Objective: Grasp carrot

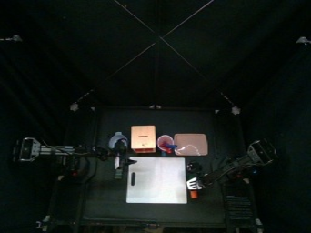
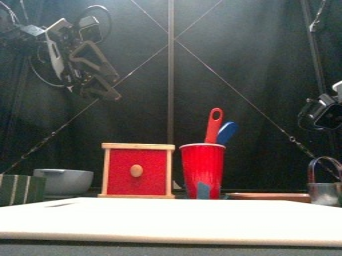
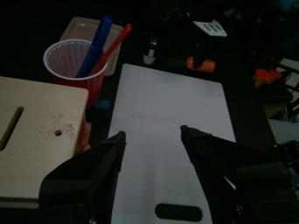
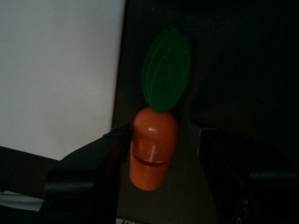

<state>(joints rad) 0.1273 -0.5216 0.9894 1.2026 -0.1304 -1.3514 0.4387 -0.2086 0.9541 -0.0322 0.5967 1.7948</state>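
Observation:
The carrot is a small bright orange piece with a green leaf. It lies on the black table just off the edge of the white board. My right gripper hangs over it, open, with one jaw on each side of the orange body. In the top view the right gripper sits at the board's right edge. My left gripper is open and holds nothing; it hovers above the near end of the white board. In the front view the left arm hangs high at the upper left.
A tan block, a red cup with red and blue tools, a pink plate and a bowl line the back of the table. The front view shows the red-faced box and the red cup behind the board.

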